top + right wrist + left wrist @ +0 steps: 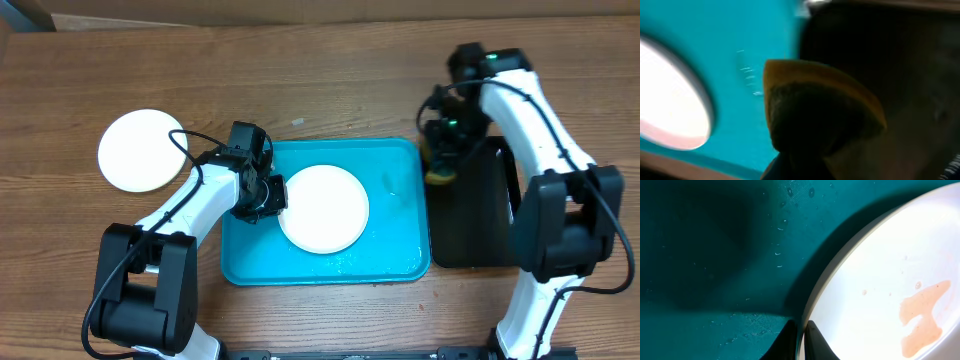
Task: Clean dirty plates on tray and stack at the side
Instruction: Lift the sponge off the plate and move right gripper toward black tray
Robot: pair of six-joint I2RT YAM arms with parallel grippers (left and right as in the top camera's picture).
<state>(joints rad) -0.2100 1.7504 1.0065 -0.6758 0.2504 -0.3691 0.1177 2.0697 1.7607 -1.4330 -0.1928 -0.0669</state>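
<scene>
A white plate lies in the turquoise tray. My left gripper is shut on this plate's left rim. The left wrist view shows its fingers on either side of the rim, and a brown-orange smudge on the plate. A second white plate lies on the table to the left. My right gripper is shut on a yellow sponge at the tray's right edge. The sponge also shows in the right wrist view. The yellow-green rimmed plate is out of view.
A black tray lies just right of the turquoise tray, under the right arm. Water drops speckle the turquoise tray's floor. The wooden table runs all round both trays.
</scene>
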